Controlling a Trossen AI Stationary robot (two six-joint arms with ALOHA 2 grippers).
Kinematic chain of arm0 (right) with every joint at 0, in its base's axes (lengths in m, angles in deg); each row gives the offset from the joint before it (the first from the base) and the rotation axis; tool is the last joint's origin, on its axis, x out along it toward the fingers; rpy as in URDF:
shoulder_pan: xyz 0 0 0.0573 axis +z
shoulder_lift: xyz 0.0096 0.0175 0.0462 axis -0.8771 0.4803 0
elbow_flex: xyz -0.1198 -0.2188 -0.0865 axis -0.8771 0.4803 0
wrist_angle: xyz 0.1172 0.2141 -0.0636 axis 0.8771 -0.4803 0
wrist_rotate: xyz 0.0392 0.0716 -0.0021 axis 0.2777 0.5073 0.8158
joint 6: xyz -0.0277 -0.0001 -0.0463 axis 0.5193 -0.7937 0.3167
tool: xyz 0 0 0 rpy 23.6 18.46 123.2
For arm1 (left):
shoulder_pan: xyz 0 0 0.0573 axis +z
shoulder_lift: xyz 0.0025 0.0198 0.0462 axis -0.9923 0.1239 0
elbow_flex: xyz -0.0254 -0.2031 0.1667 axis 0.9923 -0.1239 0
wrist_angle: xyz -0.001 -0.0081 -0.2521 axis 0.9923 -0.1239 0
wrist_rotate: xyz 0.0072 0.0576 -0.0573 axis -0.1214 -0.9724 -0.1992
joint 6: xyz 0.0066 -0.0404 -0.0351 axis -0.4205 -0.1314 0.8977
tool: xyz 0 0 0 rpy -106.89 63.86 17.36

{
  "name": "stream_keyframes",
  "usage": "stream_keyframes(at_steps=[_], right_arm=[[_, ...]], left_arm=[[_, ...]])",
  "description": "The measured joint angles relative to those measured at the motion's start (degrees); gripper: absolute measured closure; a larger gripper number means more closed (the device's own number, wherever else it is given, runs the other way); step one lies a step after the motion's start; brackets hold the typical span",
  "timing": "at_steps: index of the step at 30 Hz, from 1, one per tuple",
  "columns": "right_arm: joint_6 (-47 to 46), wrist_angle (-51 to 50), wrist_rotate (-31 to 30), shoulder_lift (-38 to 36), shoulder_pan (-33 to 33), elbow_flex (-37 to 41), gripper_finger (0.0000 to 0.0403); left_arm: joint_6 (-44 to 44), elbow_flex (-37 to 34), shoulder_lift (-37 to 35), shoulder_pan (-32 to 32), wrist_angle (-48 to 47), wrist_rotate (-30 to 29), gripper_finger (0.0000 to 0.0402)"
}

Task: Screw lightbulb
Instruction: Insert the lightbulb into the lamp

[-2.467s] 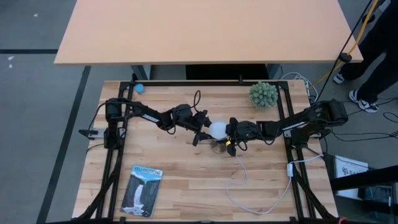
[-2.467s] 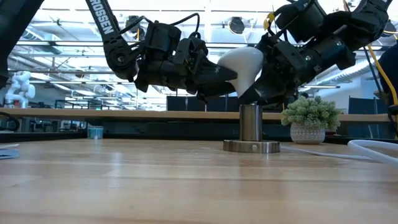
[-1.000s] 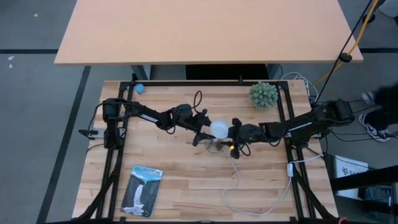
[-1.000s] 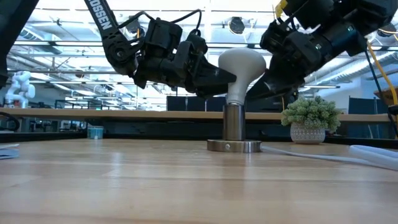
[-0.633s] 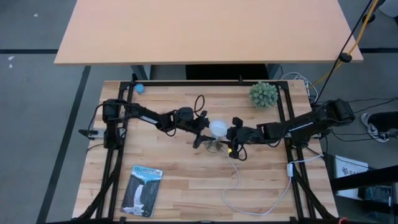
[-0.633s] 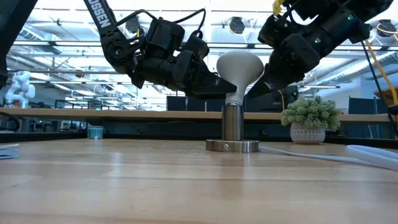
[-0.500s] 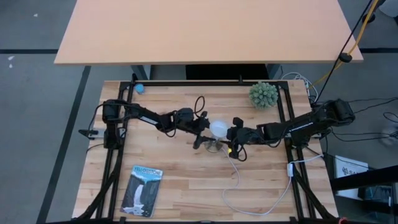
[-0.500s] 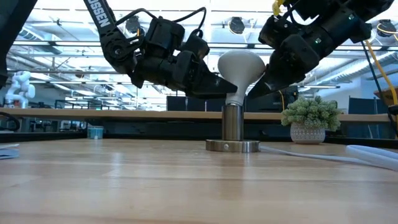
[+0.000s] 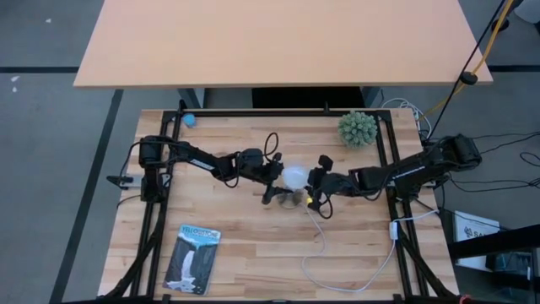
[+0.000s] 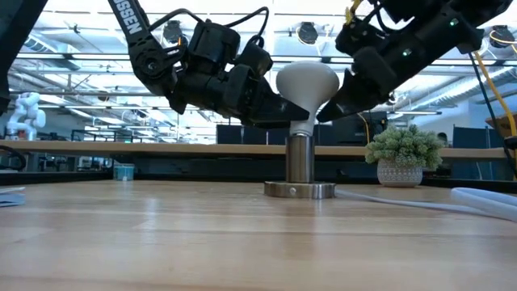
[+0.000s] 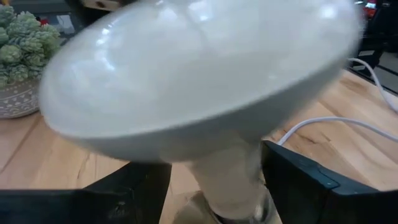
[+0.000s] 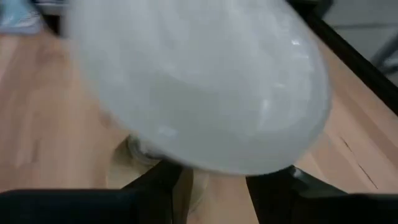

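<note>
The lightbulb [image 10: 306,87], held tilted above the socket [image 10: 300,168] 2.5 s ago, now stands upright with its base in it. Socket and bulb have slid slightly toward 9 o'clock on the table. The right gripper [image 9: 313,187] has risen slightly; the left gripper [image 9: 276,179] has closed in on the bulb's neck

Looks like a robotics lab or big open workshop space. The butcher-block table [image 9: 253,245] sits in a black metal frame [image 9: 154,228] on grey floor, with a plain wooden desk [image 9: 278,42] behind it. The low view shows a long industrial hall with exposed ceiling trusses [image 10: 81,48] and overhead lights [image 10: 307,32].
</note>
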Motion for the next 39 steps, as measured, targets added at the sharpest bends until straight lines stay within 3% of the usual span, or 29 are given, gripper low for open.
stream_keyframes(at_steps=[9, 20, 39], right_arm=[[4.72, 0.02, 0.32, 0.00, 1.32, 0.00, 0.0273], [1.74, -3.22, -3.84, 0.00, 1.32, 0.00, 0.0273], [8.01, -1.91, -6.94, -0.02, 3.57, -2.05, 0.0273]], left_arm=[[-2.91, -0.02, 0.03, -0.07, -1.22, -3.38, 0.0157], [-7.97, -0.04, 0.04, -1.01, 2.54, -10.22, 0.0157], [-5.88, -0.04, 0.04, -1.53, 3.66, -7.18, 0.0157]])
